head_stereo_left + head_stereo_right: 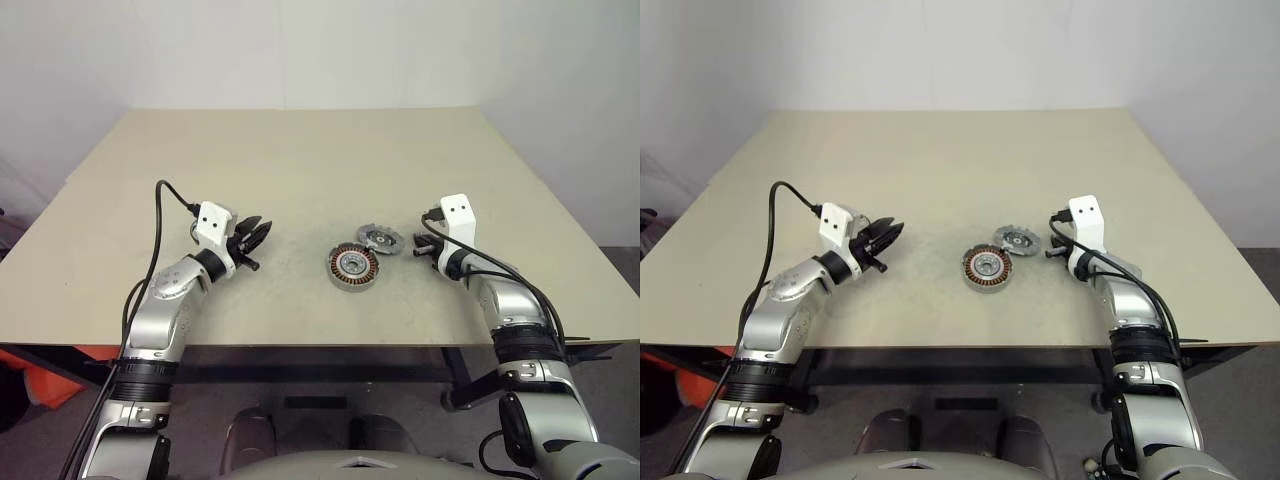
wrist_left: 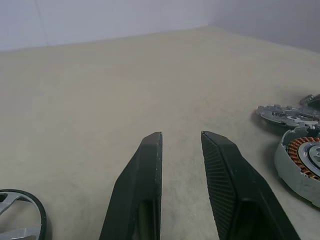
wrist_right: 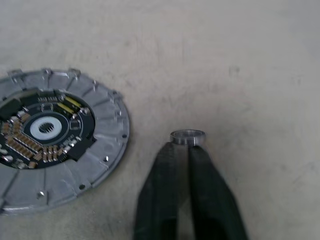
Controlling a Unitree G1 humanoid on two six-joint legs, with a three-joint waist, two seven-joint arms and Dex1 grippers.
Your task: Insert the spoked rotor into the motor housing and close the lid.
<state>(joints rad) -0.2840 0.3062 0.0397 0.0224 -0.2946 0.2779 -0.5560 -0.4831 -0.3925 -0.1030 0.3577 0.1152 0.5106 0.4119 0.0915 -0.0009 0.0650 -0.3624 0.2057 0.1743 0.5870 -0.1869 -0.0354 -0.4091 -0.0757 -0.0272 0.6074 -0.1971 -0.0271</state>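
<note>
Centre frame, motor housing (image 1: 352,267): lying on table (image 1: 300,170).
Right gripper (image 3: 186,150): sitting right of housing, fingers nearly pressed together, tips touching small ring (image 3: 187,136).
Left gripper (image 1: 256,233): hovering far left, slightly spread.

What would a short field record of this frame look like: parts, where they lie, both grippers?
surface: beige table
motor housing: round grey-rimmed disc with copper windings and silver hub, flat on the table, uncovered
notched disc: flat silver-grey disc with notched rim and dark circuit-board centre, flat, close beside the housing on its far right
spoked wheel: dark-rimmed wheel with silver spokes, near the left gripper
ring: tiny metal ring, at the right gripper's tip
left gripper: open, empty
right gripper: beside the notched disc
</note>
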